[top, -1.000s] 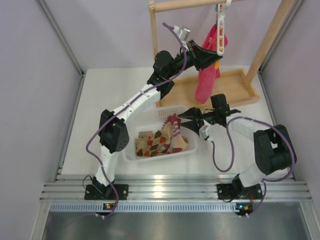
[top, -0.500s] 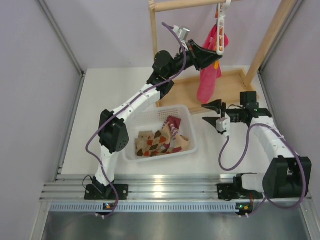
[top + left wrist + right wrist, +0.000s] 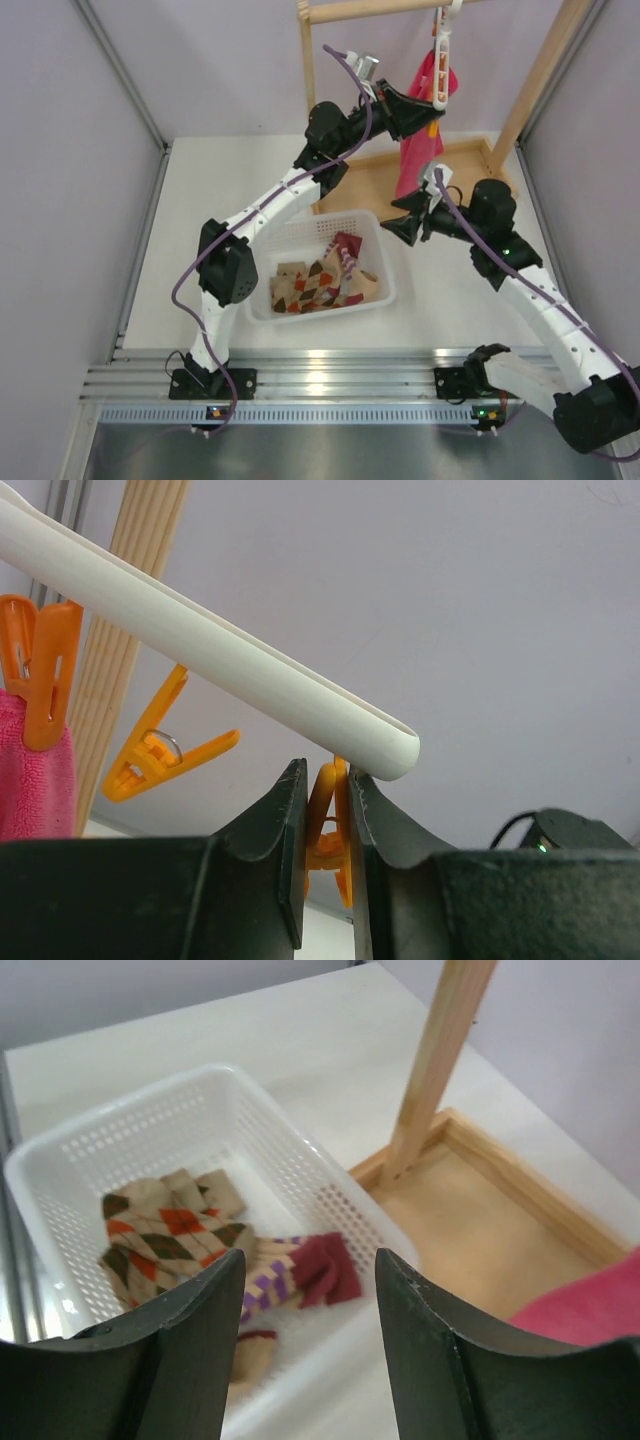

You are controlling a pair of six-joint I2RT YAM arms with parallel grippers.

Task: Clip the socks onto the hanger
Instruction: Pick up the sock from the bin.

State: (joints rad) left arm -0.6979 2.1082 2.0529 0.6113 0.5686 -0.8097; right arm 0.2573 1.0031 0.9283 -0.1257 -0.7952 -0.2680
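Observation:
The socks lie in a white basket (image 3: 372,222): argyle ones (image 3: 305,285) and a striped one with a maroon toe (image 3: 345,258). They also show in the right wrist view, argyle (image 3: 165,1230) and striped (image 3: 300,1270). The white hanger (image 3: 441,55) hangs from the wooden rack; its bar (image 3: 200,640) crosses the left wrist view. My left gripper (image 3: 422,112) (image 3: 327,775) is shut on an orange clip (image 3: 325,825) at the bar's end. My right gripper (image 3: 405,228) (image 3: 312,1280) is open and empty, above the table just right of the basket.
A pink cloth (image 3: 415,150) hangs clipped to the hanger, over a wooden tray (image 3: 500,175). The wooden rack post (image 3: 435,1060) rises from the tray corner. Two more orange clips (image 3: 160,755) hang on the bar. Grey walls close in both sides.
My right gripper left the basket with nothing in it and swung right, then back up beside the tray. The striped sock dropped back into the basket. The left arm has not moved.

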